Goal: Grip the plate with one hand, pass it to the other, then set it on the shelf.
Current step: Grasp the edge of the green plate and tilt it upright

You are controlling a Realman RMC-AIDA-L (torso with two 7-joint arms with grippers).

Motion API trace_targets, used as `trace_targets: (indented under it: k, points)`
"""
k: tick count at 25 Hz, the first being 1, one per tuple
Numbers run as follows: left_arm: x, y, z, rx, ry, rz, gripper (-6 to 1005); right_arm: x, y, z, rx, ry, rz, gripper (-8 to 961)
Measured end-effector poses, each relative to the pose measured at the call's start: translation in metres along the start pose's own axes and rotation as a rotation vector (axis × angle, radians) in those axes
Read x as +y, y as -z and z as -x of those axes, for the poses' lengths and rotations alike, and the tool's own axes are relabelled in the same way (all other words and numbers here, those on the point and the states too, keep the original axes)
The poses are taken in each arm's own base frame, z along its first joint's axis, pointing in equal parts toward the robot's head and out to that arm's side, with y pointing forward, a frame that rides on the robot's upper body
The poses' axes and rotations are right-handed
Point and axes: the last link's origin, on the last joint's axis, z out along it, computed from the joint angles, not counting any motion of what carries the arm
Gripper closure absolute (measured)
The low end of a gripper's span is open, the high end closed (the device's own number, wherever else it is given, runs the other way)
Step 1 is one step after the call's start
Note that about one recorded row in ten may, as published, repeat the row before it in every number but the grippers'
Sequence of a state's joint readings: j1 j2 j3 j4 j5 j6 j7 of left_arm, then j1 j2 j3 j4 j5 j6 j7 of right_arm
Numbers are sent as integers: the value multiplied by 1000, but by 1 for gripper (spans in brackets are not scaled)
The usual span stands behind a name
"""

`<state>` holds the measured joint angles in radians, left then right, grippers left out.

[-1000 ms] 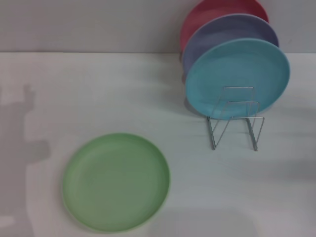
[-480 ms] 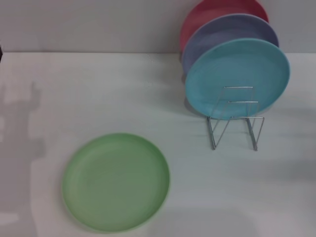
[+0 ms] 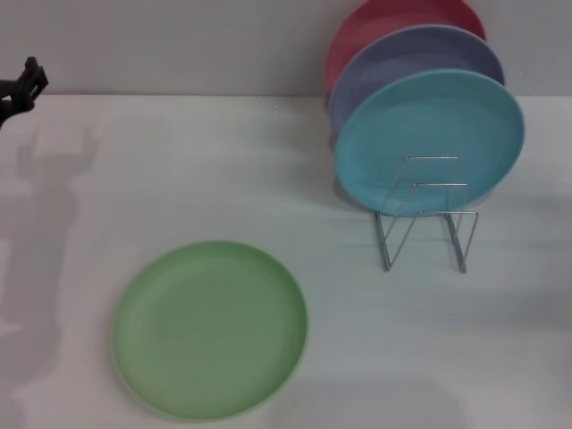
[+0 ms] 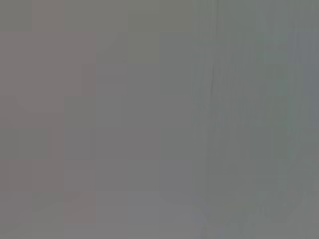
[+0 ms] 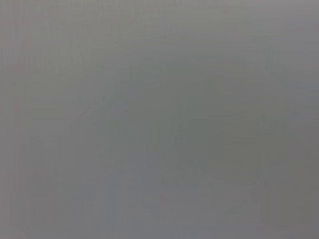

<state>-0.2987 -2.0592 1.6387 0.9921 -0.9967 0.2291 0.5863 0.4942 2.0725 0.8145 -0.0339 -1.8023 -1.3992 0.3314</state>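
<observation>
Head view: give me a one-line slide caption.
Light green plate flat on the table, wire rack holding three upright plates, left gripper at the far left edge.

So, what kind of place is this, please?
Probably a plain test table for dish handling rather than a real kitchen: a bare white table against a blank grey wall, a light green plate lying flat, and a wire rack holding coloured plates upright. The left gripper is at the edge.
</observation>
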Motion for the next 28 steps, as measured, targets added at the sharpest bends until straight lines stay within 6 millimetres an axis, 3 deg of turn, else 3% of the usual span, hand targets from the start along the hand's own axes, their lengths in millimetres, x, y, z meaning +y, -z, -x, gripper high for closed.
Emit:
trace_targets:
  k: [5,13,22,28]
  points:
    - [-3,1,-18,-128,24,122,207,1,-1,0,-3,-1,3,318]
    - [-1,28,-39,-415,34,398,221,4,-7,2,-7,0,11,318]
    - [1,56,-28,-837,48,439,237,8,-20,6,-22,4,30,318]
    - [14,68,-22,-971,80,458,247,8,-29,10,-31,13,38,318]
